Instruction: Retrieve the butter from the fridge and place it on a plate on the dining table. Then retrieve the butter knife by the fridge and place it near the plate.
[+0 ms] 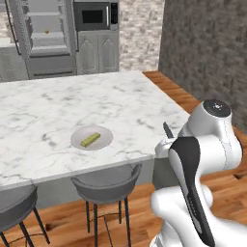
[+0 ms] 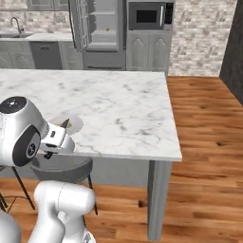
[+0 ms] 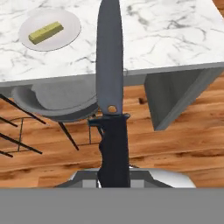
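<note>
Worktop (image 1: 58,101) (marble dining island) carries the plate (image 1: 107,140) near its front edge; the butter (image 1: 90,140) lies on that plate, so the first half of the task reads as done. Fridge (image 1: 43,38) stands at the far wall, door open, at roughly 11 o'clock in the left base view.

End effector (image 3: 113,177) is pressed together on the handle of the butter knife (image 3: 109,61). The knife sits off the worktop edge, above the stool (image 3: 57,103) and floor.

Orientation: in the hand view the knife's long axis runs 6 to 12 o'clock, handle at 6, blade tip at 12, pointing toward the worktop. The plate lies at about 8 o'clock from the tip.

Risks, as a judgement:
- Blade tip leads; a low approach strikes the worktop edge and twists the knife in the grip.
- Early release drops the knife to the floor.
- Placement too far toward 8 o'clock pushes the plate or the butter.
</note>
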{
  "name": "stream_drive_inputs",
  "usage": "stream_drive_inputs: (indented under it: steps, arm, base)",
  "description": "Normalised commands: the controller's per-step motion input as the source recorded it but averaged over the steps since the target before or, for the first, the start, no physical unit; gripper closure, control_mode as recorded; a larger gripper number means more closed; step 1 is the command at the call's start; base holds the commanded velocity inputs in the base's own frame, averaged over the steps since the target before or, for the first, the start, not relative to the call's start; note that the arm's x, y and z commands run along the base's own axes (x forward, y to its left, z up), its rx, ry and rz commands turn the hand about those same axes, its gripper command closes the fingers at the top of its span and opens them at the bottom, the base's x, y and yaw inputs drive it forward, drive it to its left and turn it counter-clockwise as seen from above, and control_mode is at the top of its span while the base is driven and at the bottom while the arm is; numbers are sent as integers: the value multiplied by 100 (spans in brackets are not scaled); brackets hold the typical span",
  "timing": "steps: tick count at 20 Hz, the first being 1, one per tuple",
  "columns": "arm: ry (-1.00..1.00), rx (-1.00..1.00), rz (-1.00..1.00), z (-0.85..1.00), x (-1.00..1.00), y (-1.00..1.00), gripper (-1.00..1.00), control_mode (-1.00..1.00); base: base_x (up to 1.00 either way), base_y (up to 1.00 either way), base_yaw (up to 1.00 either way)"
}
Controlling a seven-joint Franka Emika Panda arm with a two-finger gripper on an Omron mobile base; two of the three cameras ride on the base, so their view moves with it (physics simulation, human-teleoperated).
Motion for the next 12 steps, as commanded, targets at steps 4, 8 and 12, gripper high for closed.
stream_drive_inputs:
  steps: [4, 8, 12]
  arm:
    - [0, 0, 0, 0, 0, 0, 100, 100]
    - [0, 0, 0, 0, 0, 0, 100, 100]
    - [0, 0, 0, 0, 0, 0, 100, 100]
  base:
    - [71, 67, -30]
    - [70, 64, -29]
    - [72, 64, -27]
